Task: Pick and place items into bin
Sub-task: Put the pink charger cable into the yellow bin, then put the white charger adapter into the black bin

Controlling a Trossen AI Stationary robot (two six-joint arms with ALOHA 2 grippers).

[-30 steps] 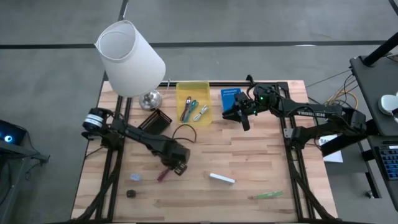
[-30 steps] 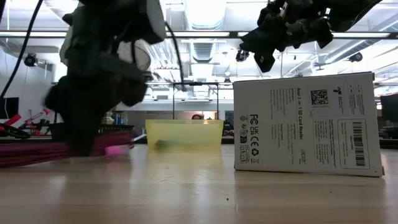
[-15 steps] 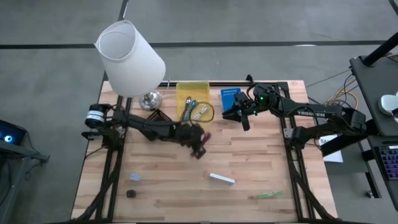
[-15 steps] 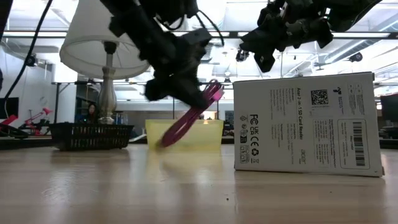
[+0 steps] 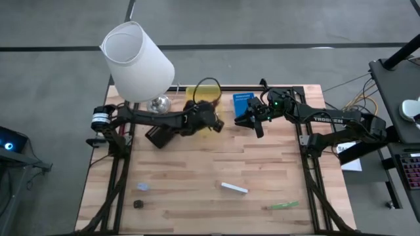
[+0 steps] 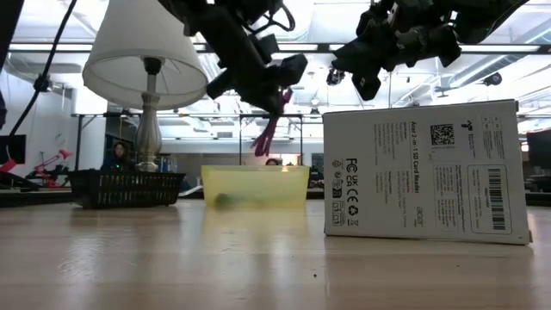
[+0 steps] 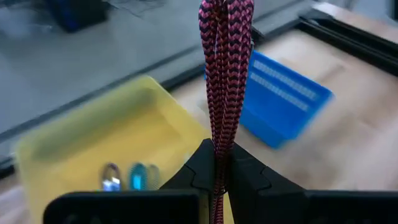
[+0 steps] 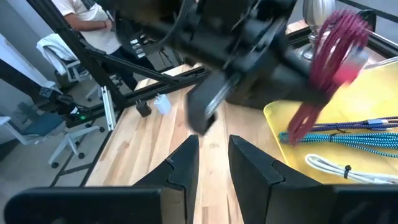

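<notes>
My left gripper is shut on a maroon braided cord above the yellow bin. In the bin lie a blue braided cable, a white cable and silver and teal pieces. My right gripper hangs open to the right of the bin, near the blue box. On the table's near half rest a white bar, a green strip, a grey bit and a black bit. My left gripper pinches the cord bundle between its two fingers, several strands side by side. The cord is lifted clear of the table. It hangs slanting below the fingers over the bin, its loop end lowest.
A white-shaded lamp stands at the far left corner, with a dark boxy case beside its base. The box stands upright, its white printed back facing the low camera. People and furniture show beyond the table.
My left gripper has risen from the table's near-left middle and swung toward the far edge, ending above the bin. The maroon cord came with it. It lay on the wood before, and now it is lifted clear and hangs below the fingers.
</notes>
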